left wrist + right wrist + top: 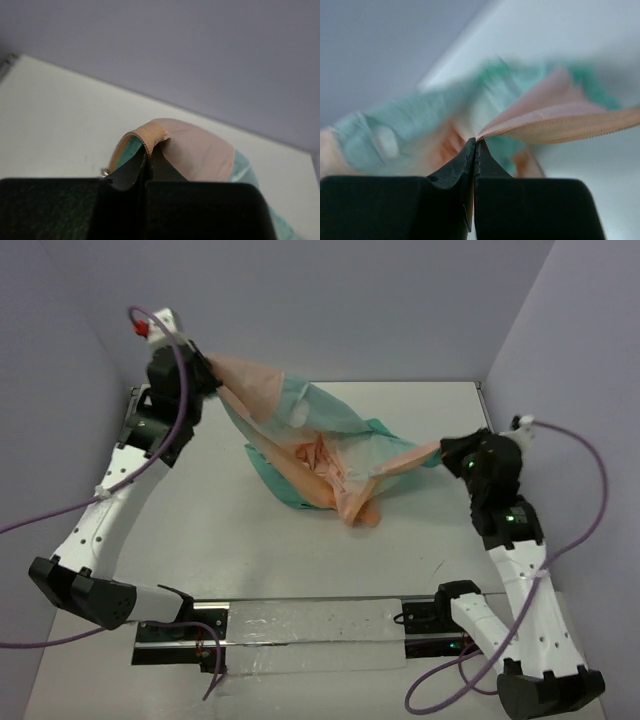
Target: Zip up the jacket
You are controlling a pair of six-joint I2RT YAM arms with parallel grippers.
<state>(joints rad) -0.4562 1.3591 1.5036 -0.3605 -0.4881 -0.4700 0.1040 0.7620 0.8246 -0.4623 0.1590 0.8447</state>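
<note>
The jacket [320, 455], peach-orange and teal-green, hangs stretched between my two grippers over the middle of the table, its lower folds resting on the surface. My left gripper [207, 370] at the far left is shut on a peach hemmed edge of the jacket [150, 134] and holds it raised. My right gripper [447, 452] at the right is shut on another peach edge of the jacket [555, 122]. In the left wrist view a small metal piece [104, 172] shows beside the left finger. The zipper's state is not visible.
The white table [180, 540] is walled by lilac panels at the back and both sides. A clear plate [310, 635] lies between the arm bases at the near edge. Purple cables [590, 500] loop beside each arm.
</note>
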